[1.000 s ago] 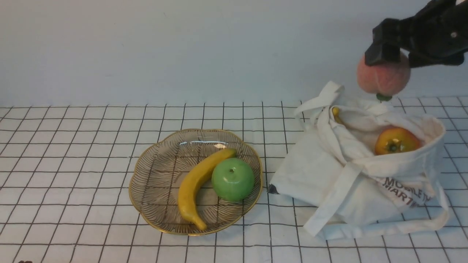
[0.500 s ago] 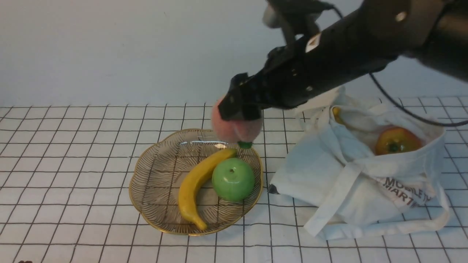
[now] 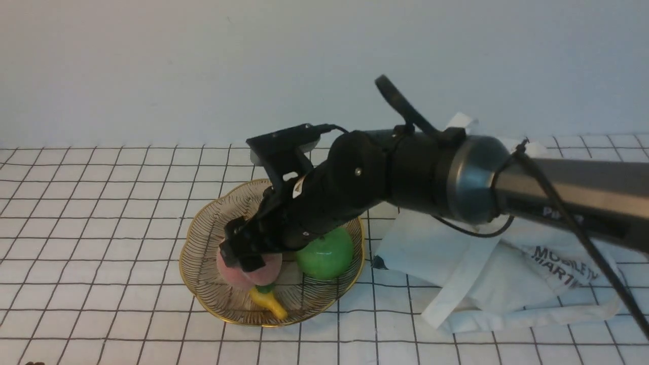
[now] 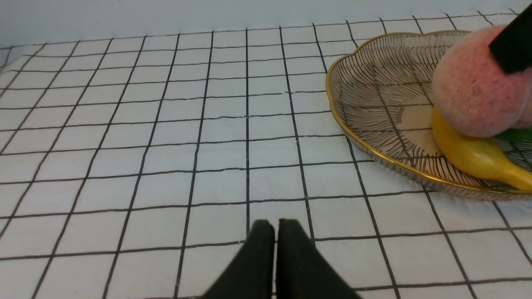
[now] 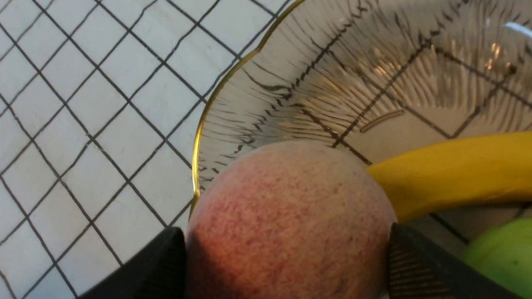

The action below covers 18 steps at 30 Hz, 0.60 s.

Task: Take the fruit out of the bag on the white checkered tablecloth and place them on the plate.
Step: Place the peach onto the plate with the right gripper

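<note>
Pink peach (image 5: 286, 216) clamped between right fingers (image 5: 419, 270), over plate (image 5: 332, 62).

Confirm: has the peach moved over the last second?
Yes: gripped by the right end effector, the peach travelled left and down from above the bag to the plate.

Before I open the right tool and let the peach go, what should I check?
1. Grip: ok. The right tool clamps the peach on both sides.
2. Over the plate: ok. The peach is inside the rim.
3. Landing spot: not ok. The banana lies under the peach, so it may roll.
4. Green apple: ok. A gap shows beside the peach.
5. Left tool: ok. Shut, over the tablecloth, off the plate.
6. Bag contents: cannot tell. The right arm hides its opening.
</note>
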Tool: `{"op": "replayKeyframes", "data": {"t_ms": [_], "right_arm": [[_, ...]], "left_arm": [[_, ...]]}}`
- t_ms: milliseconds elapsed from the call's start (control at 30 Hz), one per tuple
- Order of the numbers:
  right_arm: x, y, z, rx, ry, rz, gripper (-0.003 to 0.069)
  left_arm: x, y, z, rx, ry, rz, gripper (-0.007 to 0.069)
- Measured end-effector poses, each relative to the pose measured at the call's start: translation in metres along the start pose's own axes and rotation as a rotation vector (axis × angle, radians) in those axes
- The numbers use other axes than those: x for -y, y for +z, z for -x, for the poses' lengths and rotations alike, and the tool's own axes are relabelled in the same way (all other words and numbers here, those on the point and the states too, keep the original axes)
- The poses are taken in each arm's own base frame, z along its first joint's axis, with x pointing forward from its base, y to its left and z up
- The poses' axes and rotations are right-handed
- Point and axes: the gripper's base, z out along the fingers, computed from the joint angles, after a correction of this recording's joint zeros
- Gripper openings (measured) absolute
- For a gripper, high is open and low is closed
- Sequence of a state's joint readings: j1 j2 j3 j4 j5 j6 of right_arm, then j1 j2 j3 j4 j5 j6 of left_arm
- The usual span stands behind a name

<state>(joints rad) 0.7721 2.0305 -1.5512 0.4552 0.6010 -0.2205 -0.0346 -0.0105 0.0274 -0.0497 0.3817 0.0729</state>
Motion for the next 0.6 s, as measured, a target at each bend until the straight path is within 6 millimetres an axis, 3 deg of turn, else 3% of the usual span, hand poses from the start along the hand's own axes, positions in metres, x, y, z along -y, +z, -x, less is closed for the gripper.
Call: {"op": "replayKeyframes", "data": {"t_ms": [200, 467, 600], "right_arm": [[-0.0006, 0.0105, 0.0062, 0.026, 0.003, 0.003, 0.0556], [-0.0012, 0.0105, 0.0083, 0.045, 0.014, 0.006, 0.0677], [-0.0009, 0.01, 0.0082, 0.042, 0.003, 0.001, 0.0689]], "left_arm": [[0.0, 0.0, 0.0, 0.0, 0.0, 0.0, -0.0008], [0.0, 0.0, 0.0, 0.0, 0.0, 0.0, -0.0008], [0.0, 0.0, 0.0, 0.0, 0.0, 0.0, -0.0008]]}}
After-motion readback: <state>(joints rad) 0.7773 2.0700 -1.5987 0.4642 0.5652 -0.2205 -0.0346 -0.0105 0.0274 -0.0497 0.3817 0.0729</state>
